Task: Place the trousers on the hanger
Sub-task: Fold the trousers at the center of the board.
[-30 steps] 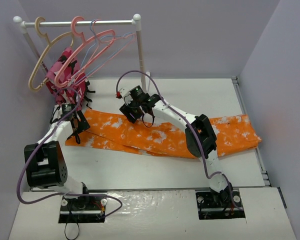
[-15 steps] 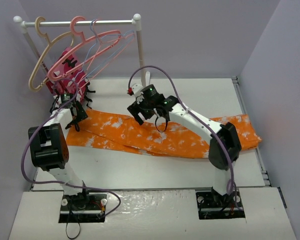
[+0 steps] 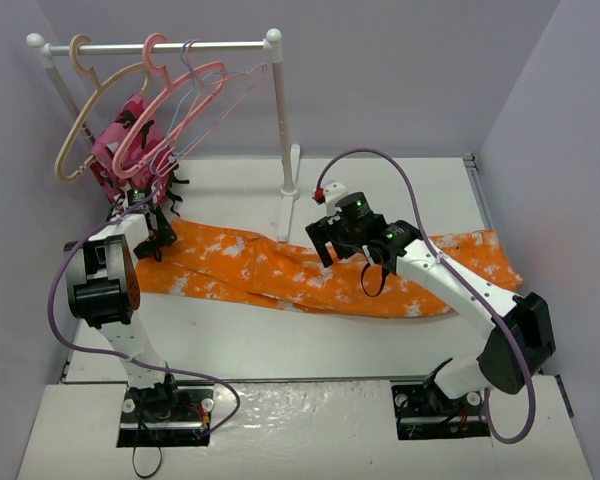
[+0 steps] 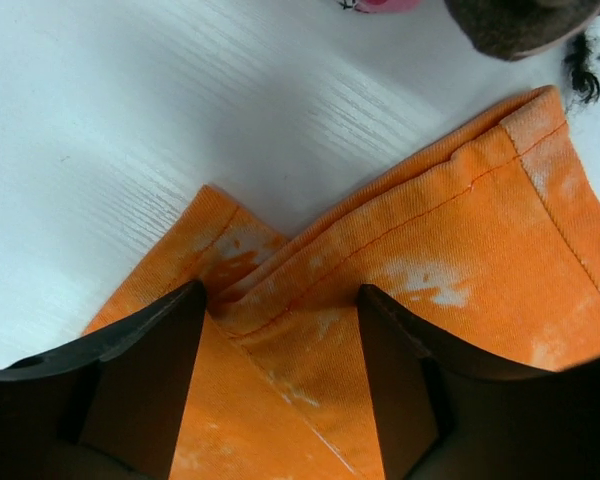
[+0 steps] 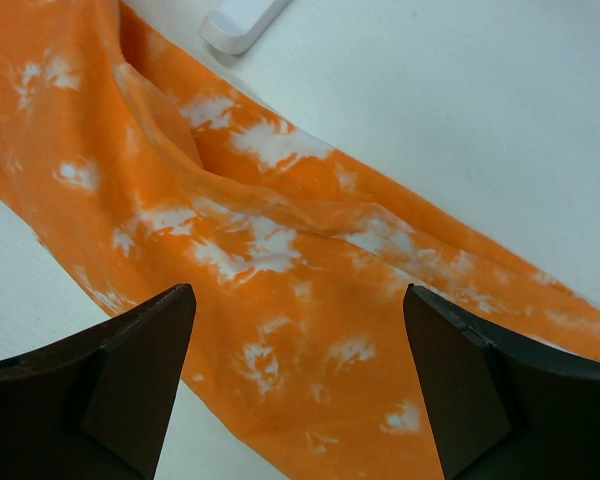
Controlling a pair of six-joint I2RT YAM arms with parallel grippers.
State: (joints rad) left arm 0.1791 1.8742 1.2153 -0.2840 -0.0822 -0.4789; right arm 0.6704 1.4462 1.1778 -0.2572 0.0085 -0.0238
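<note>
Okay, so the trousers [image 3: 310,275] are lying flat across the worktop [image 3: 280,340] in one long strip, nowhere near the hanger [image 3: 180,100], which hangs up on the rail [image 3: 210,46] in a bunch with the others. My left end effector [image 4: 280,380] is spread and straddling the hemmed corner at the left end. The right end effector [image 5: 300,380] is wide apart too, hovering over the middle of the cloth, so nothing is gripped. My worry is the left pinch. That corner is a doubled-over fold, so I reckon closing here could catch just one layer and the rest would slide out on the lift. The rack's foot [image 5: 242,22] also sits right at the cloth's edge, so a sloppy drag might snag there, and the patterned garment [image 3: 130,140] crowds the left side.
</note>
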